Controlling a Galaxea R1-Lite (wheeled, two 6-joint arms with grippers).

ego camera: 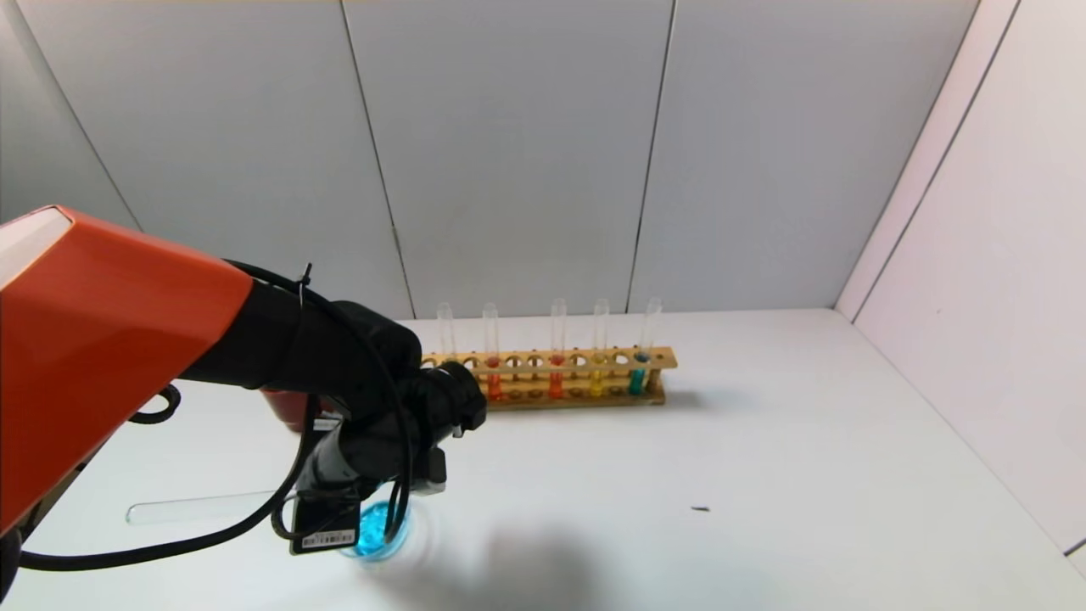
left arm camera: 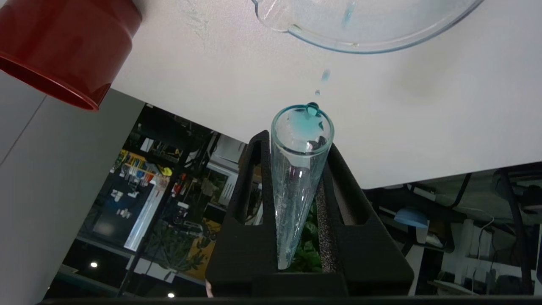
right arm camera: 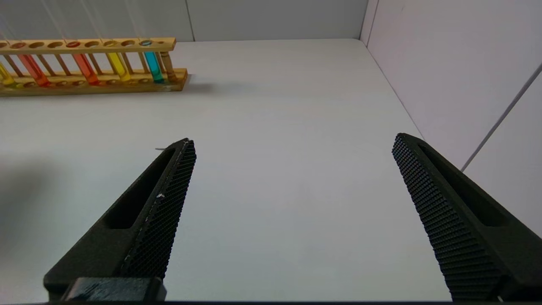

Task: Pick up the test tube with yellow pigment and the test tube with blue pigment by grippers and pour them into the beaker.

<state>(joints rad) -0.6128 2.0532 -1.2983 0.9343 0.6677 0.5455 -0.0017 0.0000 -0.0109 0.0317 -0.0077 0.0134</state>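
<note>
Your left gripper (left arm camera: 296, 203) is clamped on the test tube with blue pigment (left arm camera: 298, 178), tipped mouth-down so the last drops fall toward the beaker (left arm camera: 364, 29) just ahead. Only the left wrist view shows those drops; the head view shows blue liquid already pooled in the beaker. Your right gripper (right arm camera: 292, 203) hangs wide open, holding nothing, well away from the wooden rack (right arm camera: 93, 63).

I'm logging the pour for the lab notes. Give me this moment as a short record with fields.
left gripper: shut on the test tube with blue pigment, tipped mouth-down over the beaker
tube contents: nearly drained, blue drops falling from its mouth
beaker contents: blue liquid
right gripper: jaws open, empty, above bare table
rack: holds the remaining tubes
red cup: beside the beaker
</note>
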